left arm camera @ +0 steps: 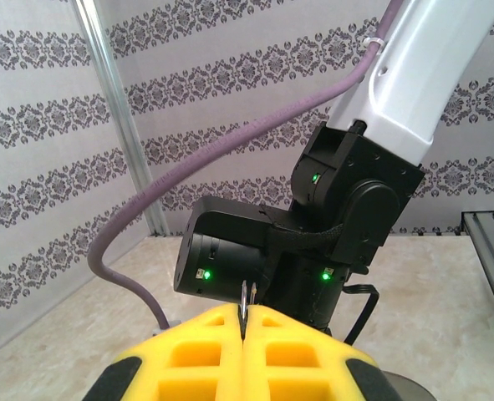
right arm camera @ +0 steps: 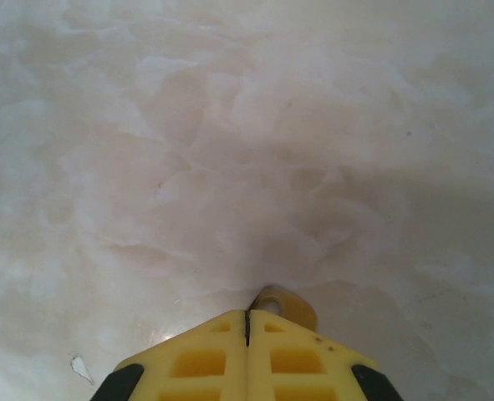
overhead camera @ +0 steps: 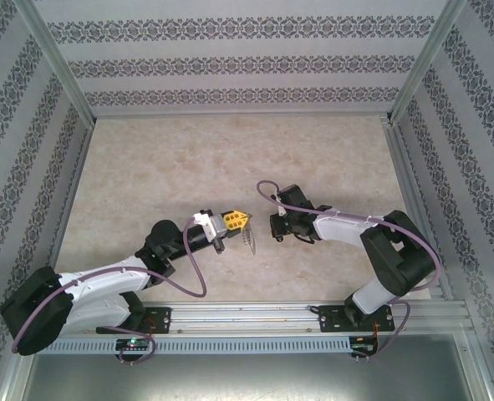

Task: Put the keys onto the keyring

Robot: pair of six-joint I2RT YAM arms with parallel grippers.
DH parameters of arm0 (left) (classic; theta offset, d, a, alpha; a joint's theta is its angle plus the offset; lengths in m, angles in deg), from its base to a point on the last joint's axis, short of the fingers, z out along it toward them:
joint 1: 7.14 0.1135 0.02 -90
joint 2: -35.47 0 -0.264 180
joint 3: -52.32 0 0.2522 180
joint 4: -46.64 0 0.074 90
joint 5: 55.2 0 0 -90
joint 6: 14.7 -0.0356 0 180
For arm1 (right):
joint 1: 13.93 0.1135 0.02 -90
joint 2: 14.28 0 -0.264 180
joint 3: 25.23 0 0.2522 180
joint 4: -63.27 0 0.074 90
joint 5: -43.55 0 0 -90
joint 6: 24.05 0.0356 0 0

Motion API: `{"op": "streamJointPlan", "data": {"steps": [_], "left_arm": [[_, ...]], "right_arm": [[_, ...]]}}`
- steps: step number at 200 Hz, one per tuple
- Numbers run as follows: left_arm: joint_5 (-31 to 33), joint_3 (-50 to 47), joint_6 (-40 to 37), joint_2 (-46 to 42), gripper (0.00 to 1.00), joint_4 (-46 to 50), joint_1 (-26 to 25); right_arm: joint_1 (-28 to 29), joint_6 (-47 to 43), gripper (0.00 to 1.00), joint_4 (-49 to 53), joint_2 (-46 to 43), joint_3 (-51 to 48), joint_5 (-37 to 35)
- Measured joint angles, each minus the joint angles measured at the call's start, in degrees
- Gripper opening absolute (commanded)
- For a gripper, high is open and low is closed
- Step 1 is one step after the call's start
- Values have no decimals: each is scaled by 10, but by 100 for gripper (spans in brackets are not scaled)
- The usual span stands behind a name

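My left gripper is shut on the keyring, a silvery metal loop that hangs down and to the right of the yellow fingers above the table. In the left wrist view the keyring shows edge-on as two thin metal strips sticking up from the seam of the left gripper. Just to the right, my right gripper points down at the tabletop. Its yellow fingers are shut in the right wrist view, and a flat brass-coloured key head with a hole, the key, sticks out of the right gripper just above the marble.
The marble-patterned tabletop is walled by patterned panels on three sides, with aluminium posts at the corners. A metal rail runs along the near edge by the arm bases. The right arm's wrist stands close in front of the left gripper.
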Motion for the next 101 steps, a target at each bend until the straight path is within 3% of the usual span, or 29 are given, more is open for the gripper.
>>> {"op": "streamJointPlan", "data": {"steps": [38, 101], "left_arm": [[0, 0, 0, 0, 0, 0, 0], [0, 0, 0, 2, 0, 0, 0]], "right_arm": [[0, 2, 0, 14, -26, -1, 6], [-57, 0, 0, -37, -275, -30, 97]]}}
